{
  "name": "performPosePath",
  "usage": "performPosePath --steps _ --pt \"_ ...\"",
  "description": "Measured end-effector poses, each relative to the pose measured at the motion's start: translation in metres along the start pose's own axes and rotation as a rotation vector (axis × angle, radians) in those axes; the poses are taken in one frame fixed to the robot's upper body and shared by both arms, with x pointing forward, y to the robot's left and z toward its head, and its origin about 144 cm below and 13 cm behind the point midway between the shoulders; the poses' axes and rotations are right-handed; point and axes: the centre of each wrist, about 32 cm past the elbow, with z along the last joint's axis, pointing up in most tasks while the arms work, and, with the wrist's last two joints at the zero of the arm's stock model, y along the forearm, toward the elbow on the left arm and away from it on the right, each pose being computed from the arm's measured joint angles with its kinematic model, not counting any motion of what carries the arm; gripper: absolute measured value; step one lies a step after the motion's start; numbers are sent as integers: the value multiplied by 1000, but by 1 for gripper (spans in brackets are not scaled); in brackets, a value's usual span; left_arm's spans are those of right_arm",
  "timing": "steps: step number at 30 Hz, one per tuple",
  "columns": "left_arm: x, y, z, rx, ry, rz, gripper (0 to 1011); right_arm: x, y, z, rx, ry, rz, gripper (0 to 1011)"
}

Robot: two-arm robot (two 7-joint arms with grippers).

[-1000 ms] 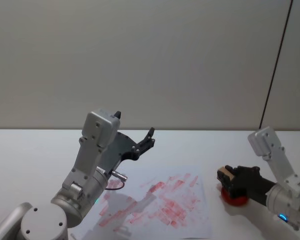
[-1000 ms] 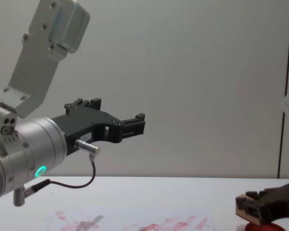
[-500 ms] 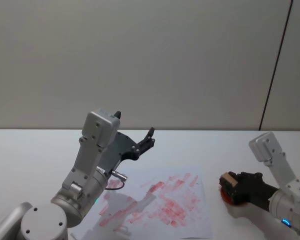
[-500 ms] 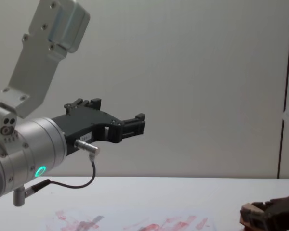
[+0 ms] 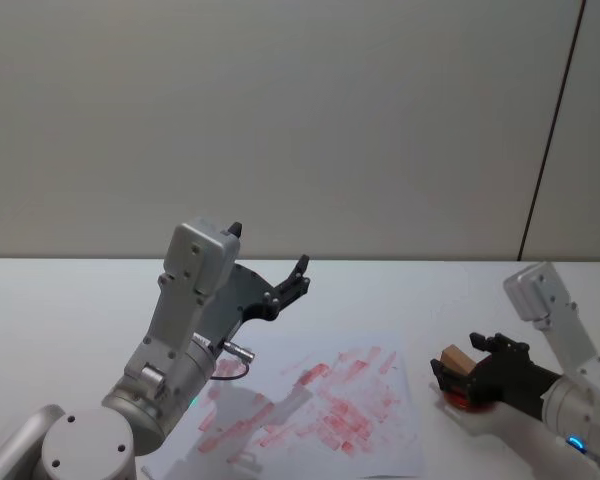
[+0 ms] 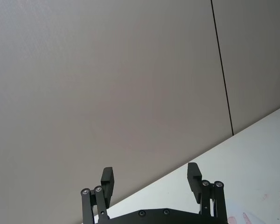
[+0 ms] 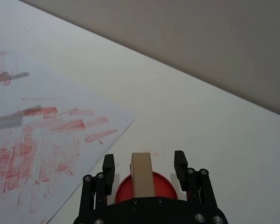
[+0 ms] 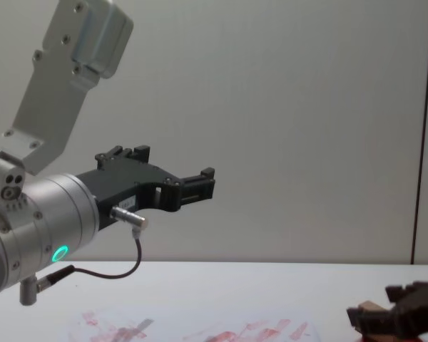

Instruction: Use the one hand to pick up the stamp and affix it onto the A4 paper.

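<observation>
Bench (image 5: 60,300): white, bearing all below
A4 paper (image 5: 320,405): flat, red-smeared; unmoved
Left claw (image 5: 298,277): parked aloft, jaws apart; unchanged
Right claw (image 5: 464,378): opening around stamp; shifted toward paper, tilted
Stamp (image 7: 142,175): between fingers, beside paper edge; red pad (image 7: 144,185) beneath; pressing yet to come

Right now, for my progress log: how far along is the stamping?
Done: the right claw is opening around the stamp, just over the red ink pad beside the A4 paper. Between the open fingers: the stamp, tilted. Left: carrying it over the paper and pressing down. The left claw hangs open, raised, idle.
</observation>
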Motion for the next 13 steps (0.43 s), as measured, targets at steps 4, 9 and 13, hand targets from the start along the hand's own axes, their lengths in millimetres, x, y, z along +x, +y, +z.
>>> performPosePath --steps 4,9,13 --pt "0 0 0 0 0 0 1002 0 -3 4 25 0 -9 830" --pt "0 0 0 0 0 0 1002 -2 -8 15 80 3 -30 977" --pt "0 0 0 0 0 0 1003 -3 -12 22 112 6 -42 1001"
